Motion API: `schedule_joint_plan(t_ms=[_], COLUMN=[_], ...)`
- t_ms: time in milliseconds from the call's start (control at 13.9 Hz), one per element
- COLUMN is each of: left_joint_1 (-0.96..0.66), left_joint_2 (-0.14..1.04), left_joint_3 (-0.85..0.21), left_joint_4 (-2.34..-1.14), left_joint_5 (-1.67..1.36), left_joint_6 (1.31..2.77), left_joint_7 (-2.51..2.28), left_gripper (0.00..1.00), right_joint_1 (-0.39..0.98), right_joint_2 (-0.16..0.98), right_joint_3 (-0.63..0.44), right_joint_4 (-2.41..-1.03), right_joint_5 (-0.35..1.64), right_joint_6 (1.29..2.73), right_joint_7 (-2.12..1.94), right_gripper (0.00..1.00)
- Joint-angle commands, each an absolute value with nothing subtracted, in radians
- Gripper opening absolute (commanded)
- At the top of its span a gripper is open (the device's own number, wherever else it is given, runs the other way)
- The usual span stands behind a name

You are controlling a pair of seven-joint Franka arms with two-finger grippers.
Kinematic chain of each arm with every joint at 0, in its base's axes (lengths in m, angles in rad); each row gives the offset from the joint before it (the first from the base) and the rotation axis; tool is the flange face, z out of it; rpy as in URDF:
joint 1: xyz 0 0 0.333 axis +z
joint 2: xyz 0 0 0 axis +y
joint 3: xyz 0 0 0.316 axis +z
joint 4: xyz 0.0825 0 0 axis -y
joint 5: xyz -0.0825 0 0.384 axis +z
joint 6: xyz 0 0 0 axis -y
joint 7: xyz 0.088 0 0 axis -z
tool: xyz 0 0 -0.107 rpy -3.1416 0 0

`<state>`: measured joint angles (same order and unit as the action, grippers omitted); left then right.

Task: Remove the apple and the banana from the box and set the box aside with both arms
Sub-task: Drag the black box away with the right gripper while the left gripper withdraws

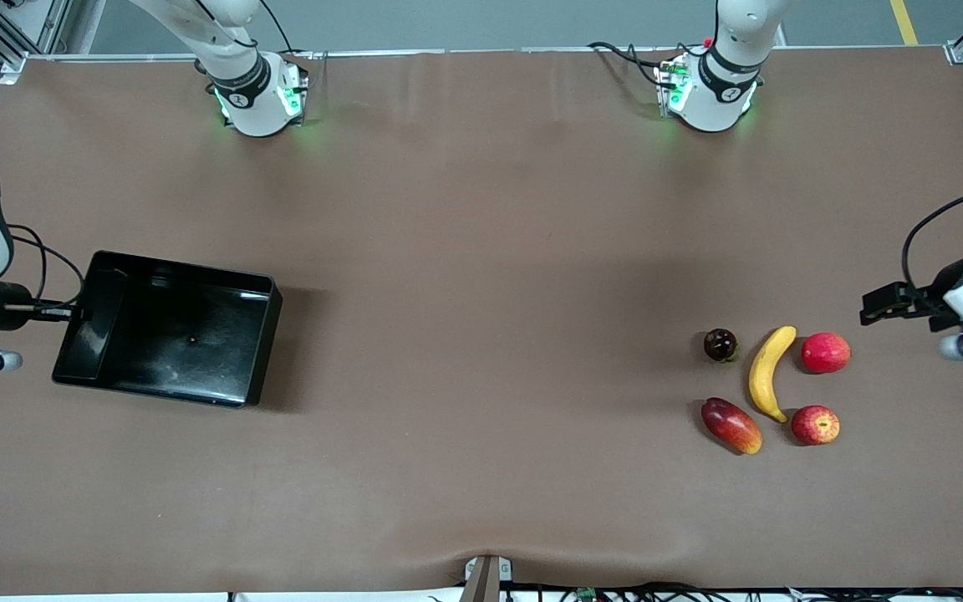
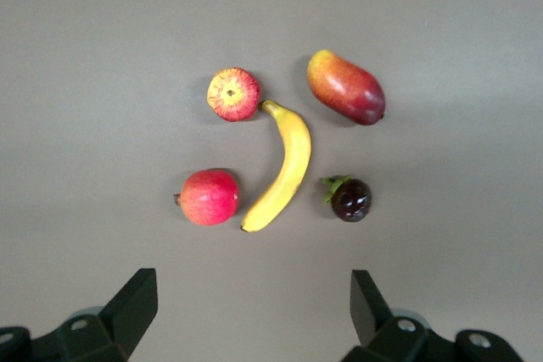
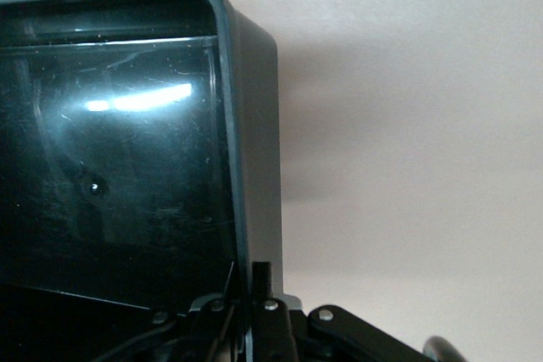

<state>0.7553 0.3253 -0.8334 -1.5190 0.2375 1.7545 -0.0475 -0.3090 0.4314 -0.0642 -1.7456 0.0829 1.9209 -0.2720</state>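
Observation:
The black tray (image 1: 172, 339) sits at the right arm's end of the table. My right gripper (image 1: 72, 313) is shut on the tray's end wall (image 3: 254, 167), with one finger (image 3: 262, 275) outside the wall. The banana (image 1: 770, 372) and the apple with the stem dimple (image 1: 815, 425) lie among other fruit at the left arm's end. Both also show in the left wrist view, the banana (image 2: 284, 167) and the apple (image 2: 233, 94). My left gripper (image 1: 876, 305) (image 2: 252, 298) is open and empty, up in the air beside the fruit.
A mango (image 1: 731, 425) (image 2: 346, 87), a small dark purple fruit (image 1: 720, 344) (image 2: 349, 199) and a second round red fruit (image 1: 825, 352) (image 2: 209, 197) lie around the banana. The arm bases (image 1: 256, 100) (image 1: 711, 92) stand along the table's edge farthest from the front camera.

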Motion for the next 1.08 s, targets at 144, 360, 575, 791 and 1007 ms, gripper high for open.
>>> schedule_joint_plan(t_ms=[144,360,575,791,1007], left_joint_1=[0.762,0.765,0.765,0.764,0.762], left_joint_2=[0.229,0.235,0.229,0.193,0.134], left_joint_3=[-0.85,-0.831,-0.83,-0.838,-0.853], left_joint_4=[-1.509,-1.47,-1.466,-1.466,-1.474], left_joint_5=[0.221,0.225,0.219,0.215,0.209], left_joint_6=[1.712,1.703,1.649,1.618,1.579], left_joint_7=[-0.14,-0.13,-0.13,-0.149,-0.149], left_gripper=[1.0,1.0,1.0,1.0,1.0], right_joint_1=[-0.357,-0.362,-0.361,-0.336,-0.318], right_joint_2=[0.428,0.457,0.457,0.451,0.456], right_joint_3=[-0.041,-0.04,-0.04,-0.029,-0.015], right_joint_4=[-1.864,-1.871,-1.85,-1.763,-1.639], right_joint_5=[0.074,0.075,0.077,0.081,0.119], right_joint_6=[2.065,2.091,2.077,1.975,1.913], right_joint_7=[-0.399,-0.402,-0.399,-0.397,-0.397], right_gripper=[0.0,0.0,1.0,1.0,1.0])
